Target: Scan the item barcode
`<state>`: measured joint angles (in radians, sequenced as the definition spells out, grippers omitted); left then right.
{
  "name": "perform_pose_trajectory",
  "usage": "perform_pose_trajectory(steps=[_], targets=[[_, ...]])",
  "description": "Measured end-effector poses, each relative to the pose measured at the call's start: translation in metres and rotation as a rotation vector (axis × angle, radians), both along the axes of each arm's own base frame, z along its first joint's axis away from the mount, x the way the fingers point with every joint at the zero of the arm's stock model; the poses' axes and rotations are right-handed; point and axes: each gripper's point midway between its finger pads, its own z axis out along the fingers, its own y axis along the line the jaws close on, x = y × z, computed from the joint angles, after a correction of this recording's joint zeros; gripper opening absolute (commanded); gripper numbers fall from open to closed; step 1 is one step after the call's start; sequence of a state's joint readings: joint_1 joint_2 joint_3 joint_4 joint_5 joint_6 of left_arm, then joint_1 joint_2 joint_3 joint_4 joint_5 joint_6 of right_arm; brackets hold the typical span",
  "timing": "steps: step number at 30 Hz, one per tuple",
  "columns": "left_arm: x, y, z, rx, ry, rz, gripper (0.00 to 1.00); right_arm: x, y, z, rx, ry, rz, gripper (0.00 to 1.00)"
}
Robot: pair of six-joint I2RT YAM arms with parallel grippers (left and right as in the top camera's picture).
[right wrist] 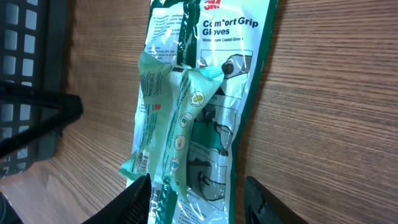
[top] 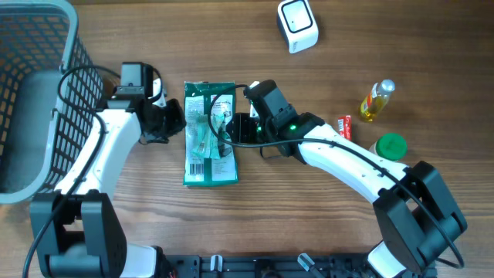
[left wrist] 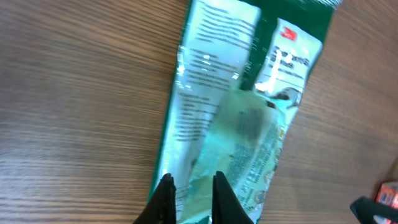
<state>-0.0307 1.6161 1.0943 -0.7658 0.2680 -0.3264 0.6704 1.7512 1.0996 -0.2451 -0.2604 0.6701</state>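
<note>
Glove pack (top: 210,135): green-and-clear bag, flat on the desk (top: 309,224), mid-desk. Long axis runs far edge to near edge, between the two tools.
Left tool (left wrist: 191,202): tips nearly together, empty, above the pack's left long edge. Crinkled film shows between the fingers (left wrist: 165,198).
Right tool (right wrist: 198,202): jaws apart, nothing clamped. Sits at the pack's right long edge, with film lying between and ahead of its two fingers.
Pack print: "Comfort Grip Gloves" readable in the right wrist view, printed side up.
Barcode (top: 197,165): striped white patch by the pack's near-left corner, face up.
Scanner (top: 297,25): white block near the far edge, right of centre, well apart from the pack.
Basket (top: 77,69): dark mesh, grey rim, far-left corner of desk, just beside the left arm.
Bottle (top: 376,101): yellow, lying toward the right edge.
Red packet (top: 344,126): small, near the bottle, close to the right arm.
Green lid (top: 390,145): round, toward the right edge, beside the right arm.
</note>
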Motion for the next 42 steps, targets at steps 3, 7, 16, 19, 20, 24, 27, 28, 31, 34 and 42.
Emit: perform_pose_trajectory(steps=[3, 7, 16, 19, 20, 24, 27, 28, 31, 34, 42], targets=[[-0.002, -0.018, -0.005, -0.005, -0.015, -0.062, 0.18, 0.004, 0.000, 0.003, 0.022, -0.005, 0.000, 0.54], [-0.009, -0.032, -0.019, -0.005, 0.021, -0.112, 0.23, 0.008, 0.009, 0.009, 0.079, -0.020, 0.030, 0.53], [-0.013, -0.029, -0.034, 0.019, 0.065, -0.109, 0.22, 0.027, 0.039, -0.025, 0.188, -0.020, 0.040, 0.53], [-0.013, -0.028, -0.035, 0.028, 0.066, -0.107, 0.21, 0.027, 0.044, -0.039, 0.209, 0.012, 0.044, 0.48], [-0.013, -0.028, -0.035, 0.029, 0.066, -0.107, 0.21, 0.024, 0.044, -0.049, 0.210, 0.046, 0.037, 0.47], [-0.010, -0.027, -0.038, 0.031, 0.045, -0.106, 0.21, 0.023, 0.047, -0.060, 0.221, 0.080, 0.023, 0.47], [-0.013, -0.027, -0.045, 0.032, 0.045, -0.105, 0.22, 0.021, 0.051, -0.061, 0.230, 0.082, 0.026, 0.43], [-0.016, -0.026, -0.049, 0.035, 0.050, -0.105, 0.22, 0.019, 0.054, -0.061, 0.233, 0.081, 0.033, 0.35], [-0.021, -0.025, -0.054, 0.038, 0.065, -0.105, 0.18, 0.013, 0.060, -0.061, 0.234, 0.089, 0.043, 0.05], [-0.021, -0.024, -0.054, 0.041, 0.064, -0.106, 0.15, 0.012, 0.060, -0.061, 0.234, 0.091, 0.044, 0.04], [-0.029, -0.026, -0.042, 0.029, 0.080, -0.111, 0.23, 0.007, 0.053, -0.053, 0.230, 0.121, 0.047, 0.04]])
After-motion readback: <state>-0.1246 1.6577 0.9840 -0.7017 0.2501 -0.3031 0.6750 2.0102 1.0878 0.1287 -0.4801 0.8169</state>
